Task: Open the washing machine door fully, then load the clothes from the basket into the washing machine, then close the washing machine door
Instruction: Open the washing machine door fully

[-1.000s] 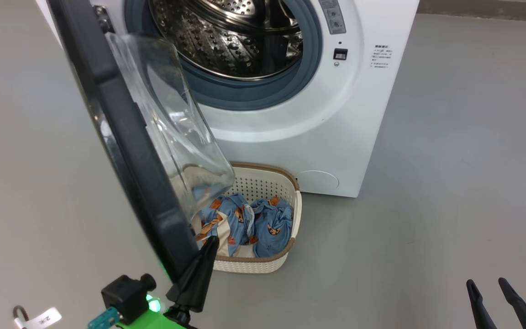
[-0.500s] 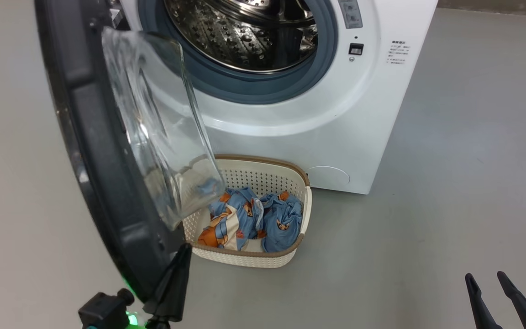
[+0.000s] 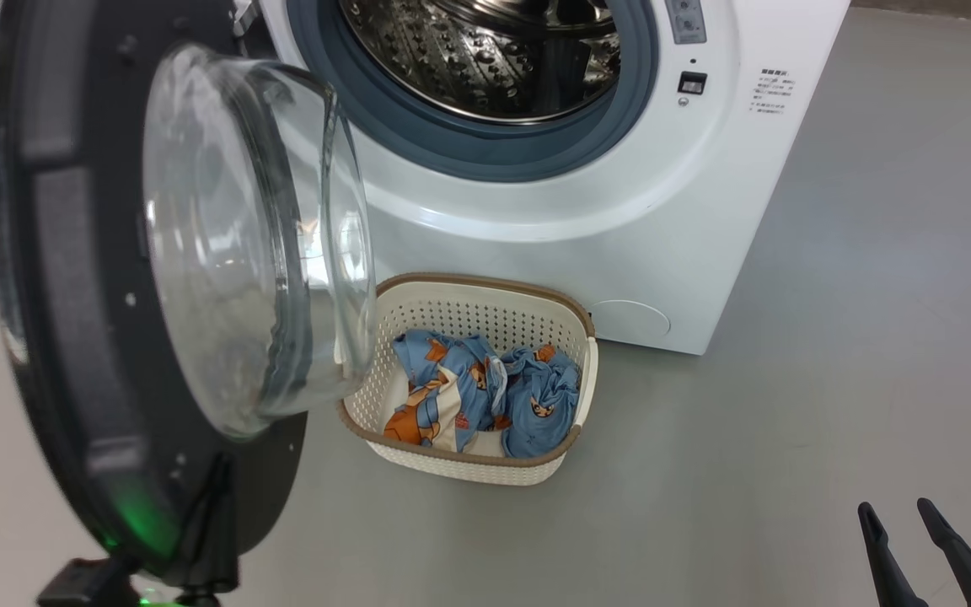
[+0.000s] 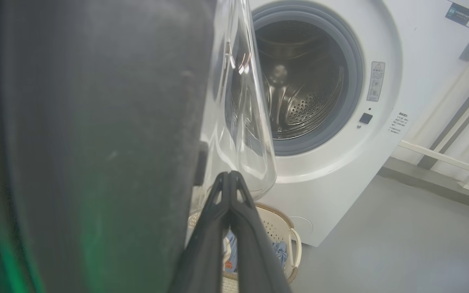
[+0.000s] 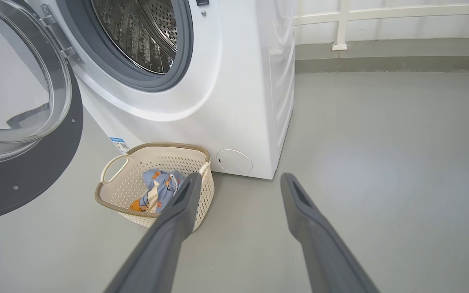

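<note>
Swinging wider than a second ago, the washing machine door (image 3: 56, 253) now shows its inner face, at nine o'clock from the drum (image 3: 494, 59). The left gripper (image 3: 220, 468), fingers pressed shut on nothing, sits at the door's six o'clock rim. The right gripper (image 3: 894, 507) hangs spread and empty. The clothes (image 3: 485, 388) lie in the basket (image 3: 485, 282), no longer behind the door, so loading looks close.
</note>
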You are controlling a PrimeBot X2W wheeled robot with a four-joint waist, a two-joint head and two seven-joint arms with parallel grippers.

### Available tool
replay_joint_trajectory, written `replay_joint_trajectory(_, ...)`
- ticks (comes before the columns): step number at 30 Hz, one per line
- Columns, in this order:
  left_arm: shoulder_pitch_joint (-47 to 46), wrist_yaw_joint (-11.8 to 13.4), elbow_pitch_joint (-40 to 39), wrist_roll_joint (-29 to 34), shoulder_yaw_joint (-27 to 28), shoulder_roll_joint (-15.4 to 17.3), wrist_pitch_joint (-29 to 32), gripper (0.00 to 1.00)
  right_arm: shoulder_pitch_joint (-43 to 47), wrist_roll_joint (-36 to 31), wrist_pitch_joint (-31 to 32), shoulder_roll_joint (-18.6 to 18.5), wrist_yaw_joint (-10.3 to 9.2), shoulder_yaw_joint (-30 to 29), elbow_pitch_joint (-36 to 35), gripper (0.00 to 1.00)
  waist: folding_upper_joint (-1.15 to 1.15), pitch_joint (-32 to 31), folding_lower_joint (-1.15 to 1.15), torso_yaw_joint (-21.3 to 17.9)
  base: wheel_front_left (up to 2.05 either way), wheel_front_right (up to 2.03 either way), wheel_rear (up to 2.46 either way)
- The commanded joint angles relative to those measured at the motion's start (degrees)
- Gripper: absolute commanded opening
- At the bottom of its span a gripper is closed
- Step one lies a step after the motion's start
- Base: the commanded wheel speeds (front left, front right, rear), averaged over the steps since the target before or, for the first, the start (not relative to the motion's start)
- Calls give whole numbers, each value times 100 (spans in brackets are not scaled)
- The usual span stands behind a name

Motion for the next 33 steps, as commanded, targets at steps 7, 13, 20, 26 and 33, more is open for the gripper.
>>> replay_joint_trajectory(7, -149, 95, 23, 57, 973, 197, -37, 0, -248, 3, -70, -176, 14, 136, -149, 100, 0, 129, 0, 53, 0, 0, 0)
replay_joint_trajectory(13, -364, 47, 263, 118, 1530, 320, -37, 0, -302, 12, -70, -199, 14, 169, -171, 100, 0, 233, 0, 73, 0, 0, 0)
replay_joint_trajectory(20, -796, -14, 575, 209, 2155, 409, -37, 0, -390, 27, -70, -250, 14, 190, -186, 100, 0, 394, 0, 88, 0, 0, 0)
replay_joint_trajectory(26, -1180, -103, 895, 372, 2592, 503, -37, 0, -483, 28, -70, -271, 14, 221, -205, 100, 0, 521, 0, 92, 0, 0, 0)
replay_joint_trajectory(33, -1658, -225, 1263, 467, 3141, 659, -37, 0, -602, 62, -70, -345, 14, 245, -230, 100, 0, 741, 0, 91, 0, 0, 0)
